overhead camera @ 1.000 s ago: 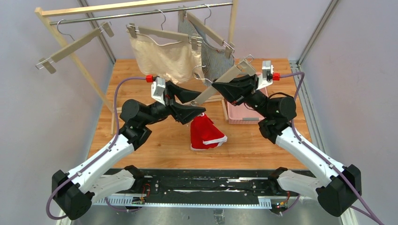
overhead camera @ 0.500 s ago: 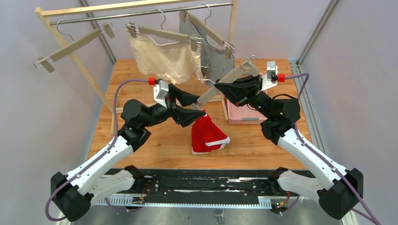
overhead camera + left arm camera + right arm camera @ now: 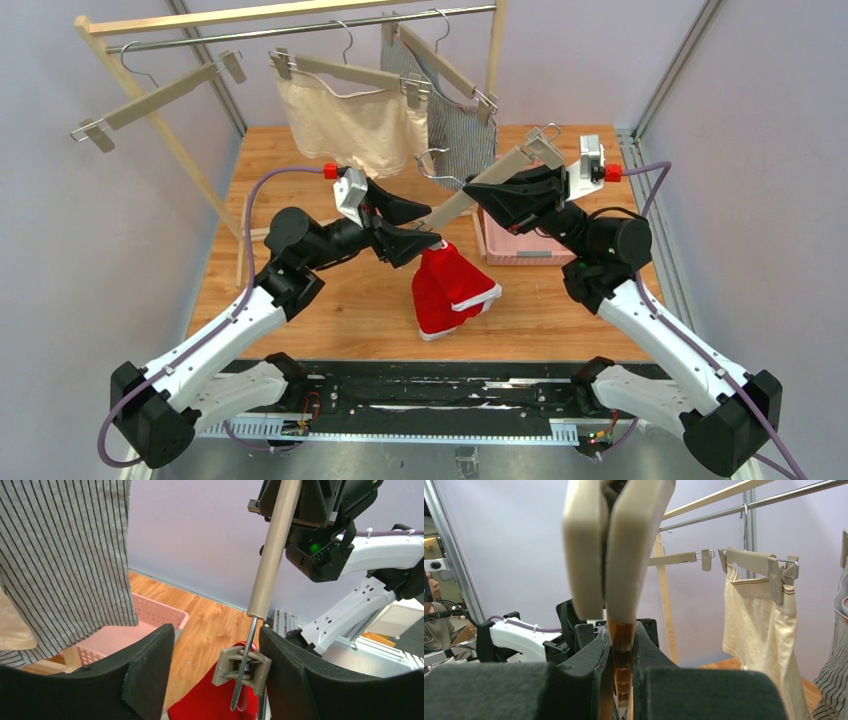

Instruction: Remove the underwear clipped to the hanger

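Note:
The red underwear (image 3: 452, 290) hangs over the table from the lower clip (image 3: 242, 666) of a beige hanger (image 3: 520, 160) that is tilted. My right gripper (image 3: 478, 193) is shut on the hanger's bar (image 3: 619, 545). My left gripper (image 3: 434, 228) is open around that lower clip, which rests against the right-hand finger, with a gap on the other side. In the left wrist view the red underwear (image 3: 210, 705) shows below the clip. The cream underwear (image 3: 350, 125) and the pinstriped underwear (image 3: 455, 125) are still clipped to hangers on the rail (image 3: 300, 28).
An empty beige hanger (image 3: 155, 95) hangs at the rail's left end. A pink basket (image 3: 520, 247) stands on the wooden table (image 3: 330, 310) behind the right arm. The rack's wooden legs stand at the back left and back right.
The right arm has shifted a little right with the hanger. The red underwear has swung right. The left jaws stand slightly wider.

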Controlling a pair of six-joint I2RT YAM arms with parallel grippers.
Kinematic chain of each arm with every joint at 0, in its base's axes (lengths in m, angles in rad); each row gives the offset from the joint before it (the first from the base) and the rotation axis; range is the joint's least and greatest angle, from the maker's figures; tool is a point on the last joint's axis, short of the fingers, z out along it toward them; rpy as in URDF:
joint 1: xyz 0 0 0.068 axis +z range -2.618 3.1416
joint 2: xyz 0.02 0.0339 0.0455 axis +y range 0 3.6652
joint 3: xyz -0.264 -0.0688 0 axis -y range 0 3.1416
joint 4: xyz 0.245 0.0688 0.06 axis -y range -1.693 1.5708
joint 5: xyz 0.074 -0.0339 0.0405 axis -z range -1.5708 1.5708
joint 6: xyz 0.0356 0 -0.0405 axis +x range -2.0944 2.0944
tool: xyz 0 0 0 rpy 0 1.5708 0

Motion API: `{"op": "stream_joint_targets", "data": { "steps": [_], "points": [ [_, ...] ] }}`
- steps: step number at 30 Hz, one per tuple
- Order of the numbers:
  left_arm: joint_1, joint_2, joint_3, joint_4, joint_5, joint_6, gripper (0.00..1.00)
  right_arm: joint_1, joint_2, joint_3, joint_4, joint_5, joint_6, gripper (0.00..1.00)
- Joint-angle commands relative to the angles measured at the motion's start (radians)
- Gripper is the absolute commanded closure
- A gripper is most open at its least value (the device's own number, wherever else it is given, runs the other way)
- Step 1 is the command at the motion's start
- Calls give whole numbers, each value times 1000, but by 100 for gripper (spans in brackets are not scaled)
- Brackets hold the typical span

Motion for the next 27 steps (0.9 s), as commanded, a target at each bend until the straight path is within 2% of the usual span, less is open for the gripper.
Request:
{"op": "stream_joint_targets", "data": {
  "steps": [1, 2, 6, 7, 8, 10, 11, 14, 15, 17, 21, 27],
  "points": [
    [-2, 15, 27, 38, 27, -8, 37, 2, -13, 2, 75, -10, 30, 99],
    [-2, 17, 30, 50, 43, -12, 45, 2, -12, 1, 72, -8, 29, 99],
    [-2, 31, 45, 53, 84, -25, 93, 2, -5, -6, 69, 10, 23, 99],
    [-2, 33, 44, 53, 85, -26, 99, 2, -1, -6, 68, 11, 22, 99],
    [-3, 33, 44, 52, 91, -25, 100, 2, 2, -4, 68, 9, 23, 99],
    [-3, 30, 46, 54, 96, -15, 100, 3, 8, -3, 66, 8, 21, 99],
    [-2, 26, 49, 51, 91, -8, 96, 2, 10, -2, 62, 4, 19, 99],
    [-2, 12, 68, 44, 68, 7, 50, 2, 18, 5, 56, -6, 18, 99],
    [-2, 10, 75, 42, 63, 9, 46, 3, 21, 6, 55, -9, 18, 99],
    [-2, 10, 94, 40, 61, 13, 43, 3, 26, 8, 51, -16, 20, 99],
    [-2, 32, 138, 40, 98, 8, 43, 8, 37, 12, 44, -25, 20, 100],
    [-2, 76, 150, 39, 147, -21, 49, 13, 44, 19, 52, -20, 16, 99]
  ]
}}
